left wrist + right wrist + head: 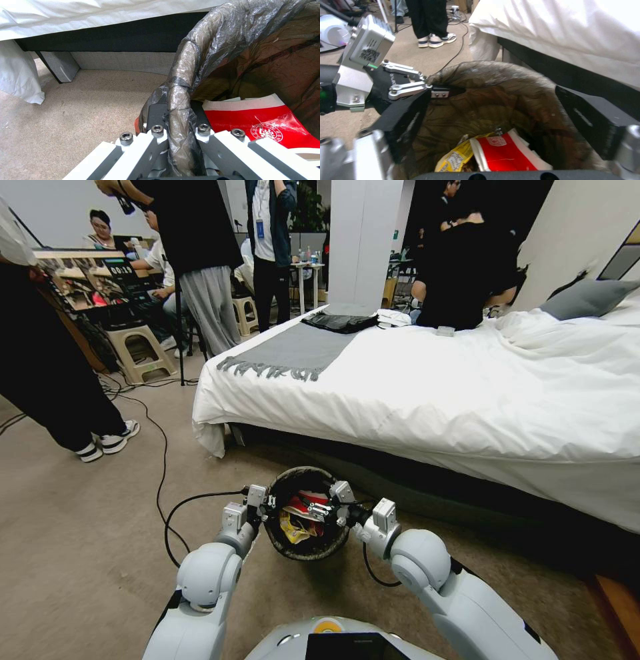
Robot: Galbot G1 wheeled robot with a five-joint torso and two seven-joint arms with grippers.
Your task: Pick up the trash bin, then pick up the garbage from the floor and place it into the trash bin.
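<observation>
The left gripper (268, 505) clamps the nine o'clock rim of the round, dark-bag-lined trash bin (307, 550); the right gripper (325, 510), fingers spread, hovers over its red-and-yellow wrappers (298, 521).

Crinkled glossy plastic bag (186, 82) lines the trash bin (293, 549); matt carpet (83, 105).

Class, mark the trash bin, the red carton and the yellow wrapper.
trash bin (308, 553): head view, near rim.
red carton (503, 156): right wrist view, red face.
yellow wrapper (455, 158): right wrist view, printed front.
</observation>
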